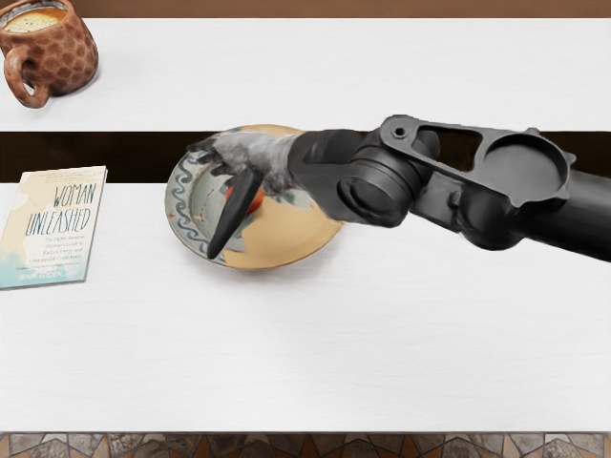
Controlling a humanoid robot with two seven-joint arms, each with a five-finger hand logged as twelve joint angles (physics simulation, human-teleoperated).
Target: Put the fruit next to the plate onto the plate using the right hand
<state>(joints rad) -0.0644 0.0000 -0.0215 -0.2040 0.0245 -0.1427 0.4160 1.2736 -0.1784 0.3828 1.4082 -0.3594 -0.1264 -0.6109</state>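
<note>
A brown mug (48,50) stands well behind a book (52,227).

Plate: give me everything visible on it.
The plate is round and looks like glazed ceramic: grey-blue with a wave pattern on the left, tan over the rest. It lies flat on the white table, near its far edge, right of the book. The right hand hangs over its upper left part, hiding it; a bit of orange-red fruit shows beneath. Contact cannot be told.

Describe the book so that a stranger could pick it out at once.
On the white table, look to the left edge, left of the patterned plate. The book lies flat there, its pale cover reading Woman Unleashed in dark letters. It is the only flat rectangle; the brown mug behind it is round.
</note>
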